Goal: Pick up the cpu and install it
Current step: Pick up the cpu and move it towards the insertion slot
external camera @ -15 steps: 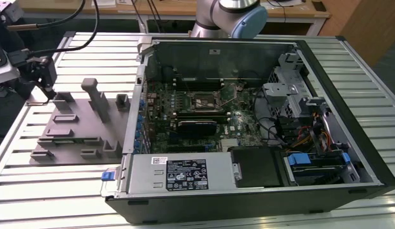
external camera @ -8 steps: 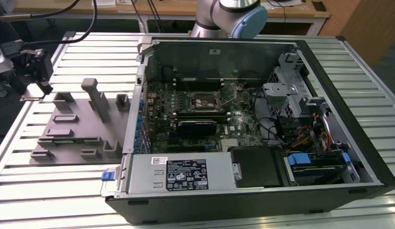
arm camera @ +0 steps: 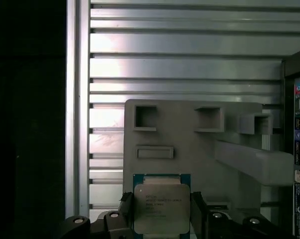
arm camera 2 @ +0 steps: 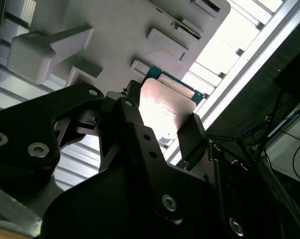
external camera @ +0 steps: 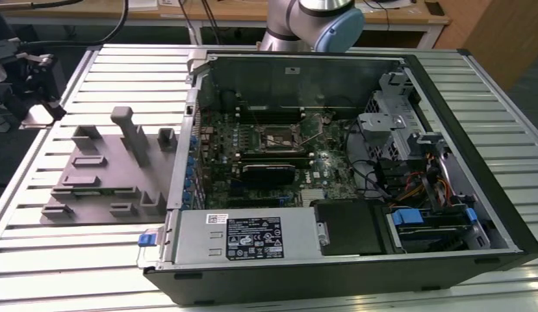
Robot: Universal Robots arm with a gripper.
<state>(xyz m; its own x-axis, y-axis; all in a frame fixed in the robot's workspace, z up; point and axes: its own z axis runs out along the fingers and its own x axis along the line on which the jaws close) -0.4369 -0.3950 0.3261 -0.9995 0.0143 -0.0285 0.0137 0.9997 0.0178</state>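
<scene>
cpu (arm camera: 161, 204) lies flat between the fingers (arm camera: 197, 211), which look closed on its two opposite edges; beyond the fingers, grey holder block (arm camera: 190, 144) on the slatted counter (arm camera: 180, 69); judgement: hold it level, edges only, firm enough not to slip

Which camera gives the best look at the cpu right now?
The first wrist view: the cpu faces the camera, its metal top plain to see, held in the gripper. The second wrist view shows it slanted, washed by glare and partly behind the gripper.
</scene>
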